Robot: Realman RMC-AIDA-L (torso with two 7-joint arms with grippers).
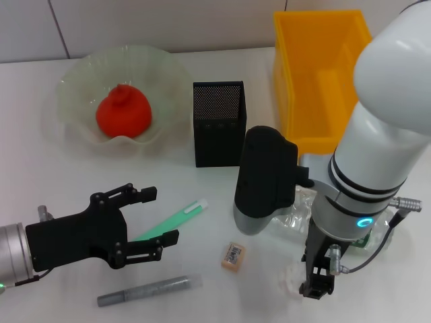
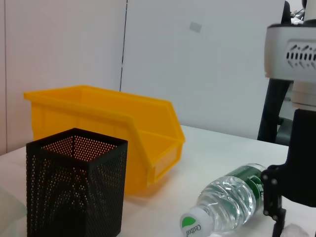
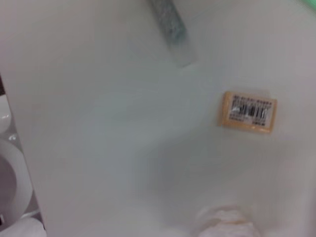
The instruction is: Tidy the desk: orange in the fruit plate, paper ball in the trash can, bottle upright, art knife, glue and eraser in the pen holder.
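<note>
The orange sits in the fruit plate at the back left. The pen holder stands mid-table beside the trash can. The bottle lies on its side under my right arm. The eraser lies in front. A green stick and a grey stick lie nearby; I cannot tell which is the art knife and which the glue. My left gripper is open beside the green stick. My right gripper points down beside the paper ball.
A wall runs behind the table. The right arm's bulky black wrist hangs just in front of the pen holder. The table's front edge is close to the grey stick and the paper ball.
</note>
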